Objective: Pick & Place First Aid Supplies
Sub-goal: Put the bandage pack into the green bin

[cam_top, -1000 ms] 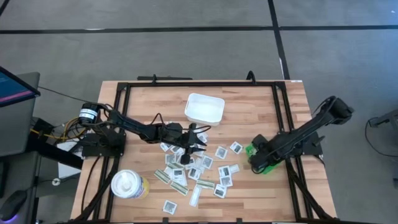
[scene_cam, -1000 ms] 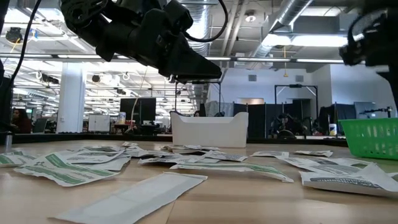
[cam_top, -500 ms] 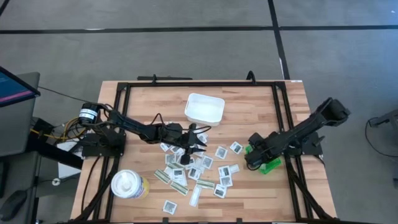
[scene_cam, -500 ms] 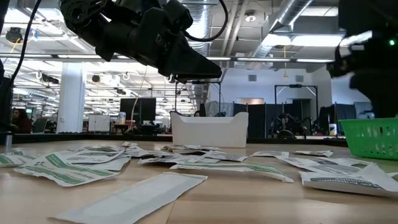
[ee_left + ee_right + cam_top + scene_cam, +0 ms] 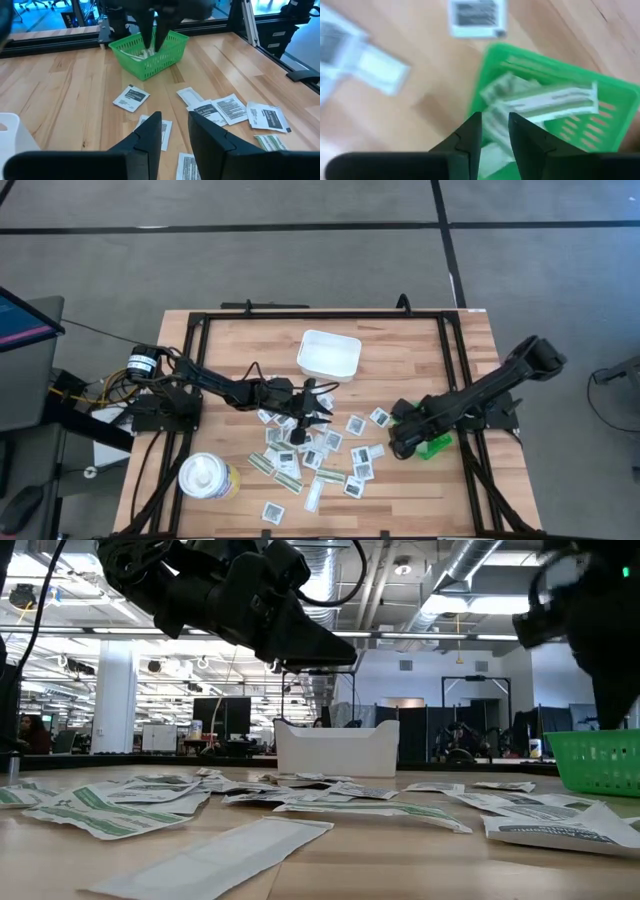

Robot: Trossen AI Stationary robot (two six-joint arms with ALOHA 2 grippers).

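Observation:
The first aid supplies lie scattered flat on the wooden table's middle: square white packets and narrow white-and-olive strips. More strips lie inside the green bin. My left gripper hovers open above the heap's far side, pointing toward the table's right, with nothing between its fingers. My right gripper points down over the left rim of the green bin. It is open and empty, and the left wrist view shows it standing above the bin.
A white rectangular tray stands at the far middle of the table. A white round tub sits at the near left. Black rails frame the table. Bare wood shows at the far left.
My right gripper has drifted a little toward the table's left and near edge, from over the green bin to its left rim, and has turned about its own axis while still pointing down. My left gripper and the packets have kept still.

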